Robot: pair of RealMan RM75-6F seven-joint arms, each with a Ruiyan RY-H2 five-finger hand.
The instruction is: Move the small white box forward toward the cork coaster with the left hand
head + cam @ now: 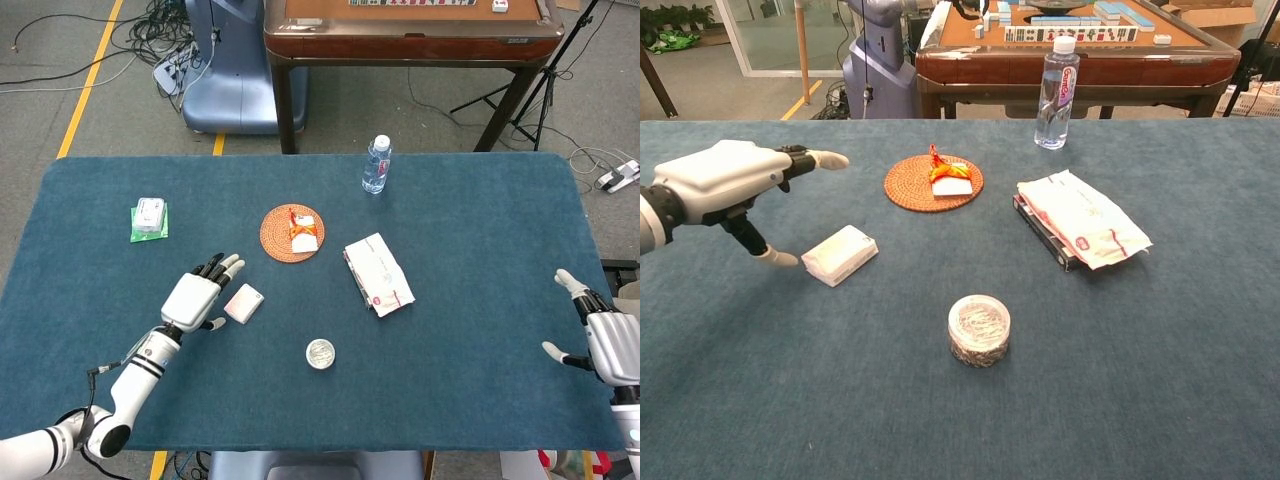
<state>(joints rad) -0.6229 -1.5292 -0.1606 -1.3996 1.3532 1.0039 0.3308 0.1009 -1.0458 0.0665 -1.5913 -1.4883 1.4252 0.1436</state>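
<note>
Table: blue cloth (480, 330), a mahjong table (410, 25) beyond its far edge
Box: small, white (244, 302), flat on the cloth, near side of the coaster and well apart from it
Coaster: round cork (291, 233), a red-and-white packet (302, 229) on it
Left hand: (197, 296) just left of the box, fingers apart and stretched forward, holding nothing; in the chest view the thumb tip (779, 258) is next to the box's left end, contact unclear
Right hand: (603, 337) at the table's right edge, fingers spread, holding nothing
Other: bottle (376, 165) at the far edge, flat packet (378, 273) right of the coaster, round tin (320, 354) near the front, small device on a green card (149, 218) far left
</note>
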